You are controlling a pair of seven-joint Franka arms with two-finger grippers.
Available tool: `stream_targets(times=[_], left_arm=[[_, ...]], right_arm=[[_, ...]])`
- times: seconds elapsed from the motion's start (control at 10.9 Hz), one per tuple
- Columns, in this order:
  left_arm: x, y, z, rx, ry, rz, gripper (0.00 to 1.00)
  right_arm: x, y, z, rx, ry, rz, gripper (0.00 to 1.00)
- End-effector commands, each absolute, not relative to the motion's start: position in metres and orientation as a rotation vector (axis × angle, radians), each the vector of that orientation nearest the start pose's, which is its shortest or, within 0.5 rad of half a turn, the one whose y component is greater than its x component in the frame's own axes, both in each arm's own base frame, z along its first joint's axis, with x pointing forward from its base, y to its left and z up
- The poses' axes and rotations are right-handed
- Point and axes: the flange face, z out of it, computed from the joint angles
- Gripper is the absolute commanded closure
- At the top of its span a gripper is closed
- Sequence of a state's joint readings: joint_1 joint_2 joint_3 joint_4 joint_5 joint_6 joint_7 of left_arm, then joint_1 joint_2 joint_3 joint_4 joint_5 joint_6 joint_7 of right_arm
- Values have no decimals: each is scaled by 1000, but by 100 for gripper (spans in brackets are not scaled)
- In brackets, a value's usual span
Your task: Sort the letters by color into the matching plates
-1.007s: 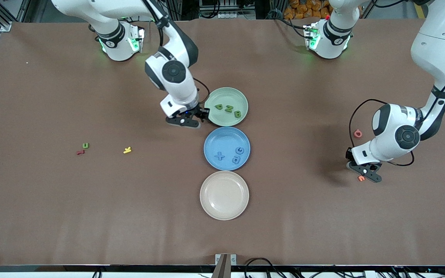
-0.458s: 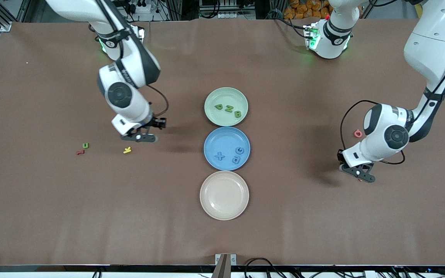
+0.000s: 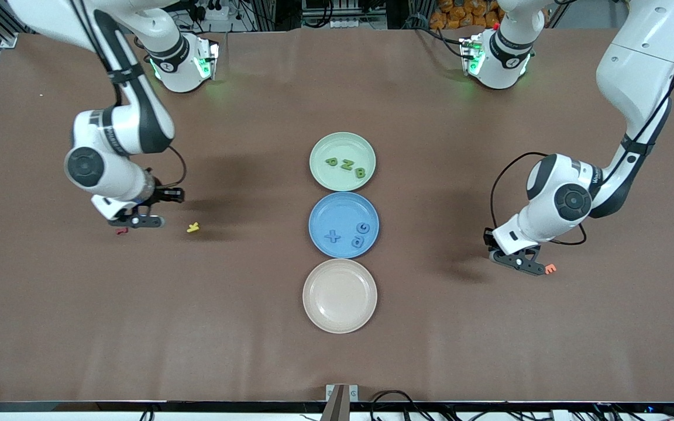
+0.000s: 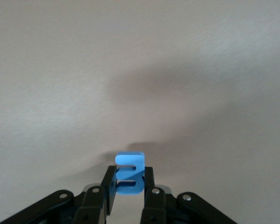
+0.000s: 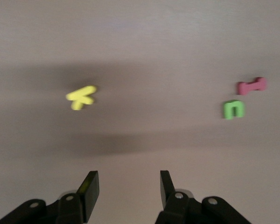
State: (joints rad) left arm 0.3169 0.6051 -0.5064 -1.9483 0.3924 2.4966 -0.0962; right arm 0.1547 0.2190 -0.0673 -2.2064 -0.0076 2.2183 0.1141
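Note:
My left gripper (image 4: 129, 176) is shut on a blue letter E (image 4: 129, 164), which stands upright between its pads. In the front view this gripper (image 3: 516, 261) hangs low over the table toward the left arm's end, beside an orange piece (image 3: 550, 268). The green plate (image 3: 337, 143) holds three green letters (image 3: 344, 165). Three blue letters (image 3: 356, 234) lie in the blue plate (image 3: 337, 204). My right gripper (image 5: 129, 181) is open and empty, over the table near a green letter U (image 5: 234, 109). In the front view the right gripper (image 3: 136, 221) hides that U.
A yellow piece (image 3: 193, 227) and a red piece (image 3: 120, 231) lie by the right gripper; the right wrist view shows the same yellow piece (image 5: 81, 97) and red piece (image 5: 252, 86). The cream plate (image 3: 340, 318) sits nearest the front camera, in line with the other plates.
The right arm has swung from beside the green plate out to the loose pieces at its end. The left gripper has shut on the blue letter and moved toward the plates, leaving the orange piece.

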Motion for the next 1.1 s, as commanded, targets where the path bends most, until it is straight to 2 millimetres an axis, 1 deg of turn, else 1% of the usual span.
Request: stream_targets(times=[0.0,0.09,0.18,0.37,0.55,0.64,0.73,0.92,1.01], left_arm=[[604,-155,227,-3212,345,-84,100],[599,-176,234,-3236,292,-87,100],[596,-198,241,-3254,253,-99,100],[589,-248,255,-3269,165,-107,100],[581,-295,264,-3286,99,-111,100],[572,-319,266,-3295,62,-107,100],[567,-341,272,-3304,26,-121,100],[556,-382,280,-3334,-42,-131,100],[548,-403,281,-3343,-64,-128,100]], right_arm=[[522,-5,259,-3152,-61,335,39],[523,-13,255,-3154,-61,319,39],[526,-22,248,-3153,-97,300,40],[527,-61,234,-3156,-209,266,44],[527,-74,221,-3160,-240,267,44],[527,-78,214,-3163,-255,256,44],[527,-82,208,-3163,-267,252,44],[527,-82,202,-3164,-273,253,44],[527,-82,198,-3166,-279,251,45]])
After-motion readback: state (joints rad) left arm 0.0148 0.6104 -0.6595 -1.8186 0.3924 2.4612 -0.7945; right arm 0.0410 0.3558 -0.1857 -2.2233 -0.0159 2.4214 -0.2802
